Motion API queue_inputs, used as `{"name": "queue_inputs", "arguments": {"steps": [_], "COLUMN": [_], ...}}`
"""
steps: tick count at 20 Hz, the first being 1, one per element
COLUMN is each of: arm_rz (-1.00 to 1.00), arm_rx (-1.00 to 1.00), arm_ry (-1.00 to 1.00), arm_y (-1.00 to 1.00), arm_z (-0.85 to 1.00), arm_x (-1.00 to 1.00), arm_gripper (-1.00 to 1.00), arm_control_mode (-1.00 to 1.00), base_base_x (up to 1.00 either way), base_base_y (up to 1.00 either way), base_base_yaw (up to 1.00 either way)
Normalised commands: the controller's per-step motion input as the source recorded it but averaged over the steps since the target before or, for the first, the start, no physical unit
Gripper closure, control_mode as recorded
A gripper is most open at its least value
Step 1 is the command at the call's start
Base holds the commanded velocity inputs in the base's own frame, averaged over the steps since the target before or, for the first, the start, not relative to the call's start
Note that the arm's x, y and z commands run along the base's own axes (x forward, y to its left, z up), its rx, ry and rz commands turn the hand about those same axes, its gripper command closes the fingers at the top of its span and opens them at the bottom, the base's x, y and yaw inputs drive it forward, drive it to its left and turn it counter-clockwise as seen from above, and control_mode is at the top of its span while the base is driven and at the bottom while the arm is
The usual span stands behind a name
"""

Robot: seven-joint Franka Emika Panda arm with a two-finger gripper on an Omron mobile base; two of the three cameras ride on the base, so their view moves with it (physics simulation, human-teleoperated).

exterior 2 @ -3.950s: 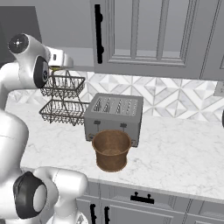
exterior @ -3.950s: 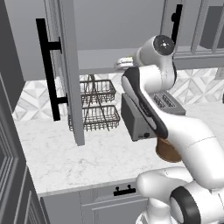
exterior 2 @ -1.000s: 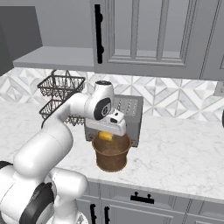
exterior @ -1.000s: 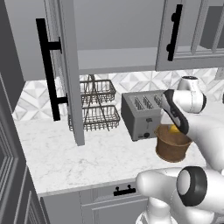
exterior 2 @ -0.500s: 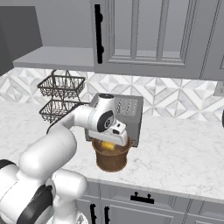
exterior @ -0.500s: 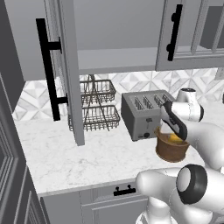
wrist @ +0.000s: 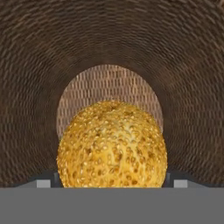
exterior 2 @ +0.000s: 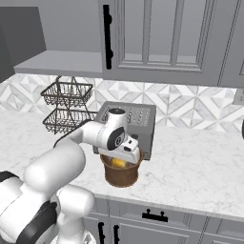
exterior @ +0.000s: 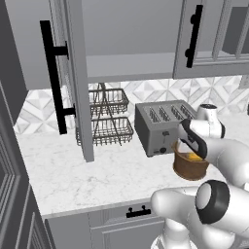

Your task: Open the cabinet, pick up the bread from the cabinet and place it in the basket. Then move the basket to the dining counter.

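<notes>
In your left base view, the cabinet (exterior: 73, 73) door stands swung open toward you, with its long black handle (exterior: 51, 82) on the outer face. Under it a black two-tier wire rack (exterior: 104, 121) sits on the white marble counter (exterior: 97, 180), and a silver toaster (exterior: 158, 126) sits to the right of the rack. The brown woven basket (exterior: 189, 168) stands just in front of the toaster's right end. Your arm bends down over the basket and the gripper (exterior: 194, 153) dips into its top. You can see a bit of the yellow bread (exterior: 193, 156) inside the rim. In your right base view, the basket (exterior 2: 121, 174) sits on the counter (exterior 2: 190, 171) right in front of the toaster (exterior 2: 138, 121), and the wire rack (exterior 2: 66, 107) is off to the left by the wall. The gripper (exterior 2: 125, 155) points down into the basket, and the bread (exterior 2: 119, 163) peeks out as a yellow spot inside. The cabinet's closed door (exterior 2: 162, 38) hangs above. In your hand view, you look down into the woven basket (wrist: 39, 65). The round golden bread (wrist: 112, 144) sits between the two finger tips (wrist: 43, 183). The fingers are spread wide apart at each side of the bread, but you cannot tell if they touch it.
</notes>
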Motion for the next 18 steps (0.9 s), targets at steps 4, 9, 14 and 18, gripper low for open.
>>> {"name": "queue_inputs", "arguments": {"steps": [4,9,14,18], "arm_rz": [0.00,0.00,0.00,0.00], "arm_rx": [0.00,0.00,0.00,0.00], "arm_ry": [0.00,0.00,0.00,0.00], "arm_y": [0.00,-0.01,-0.04,-0.04], "arm_z": [-0.03,-0.07,-0.23,-0.21], "arm_x": [0.18,0.19,0.15,0.11], "arm_gripper": [1.00,1.00,1.00,-1.00], "arm_control_mode": [-1.00,-1.00,-1.00,-1.00], "base_base_x": [0.00,0.00,0.00,0.00], "base_base_y": [0.00,0.00,0.00,0.00], "base_base_yaw": [0.00,0.00,0.00,0.00]}}
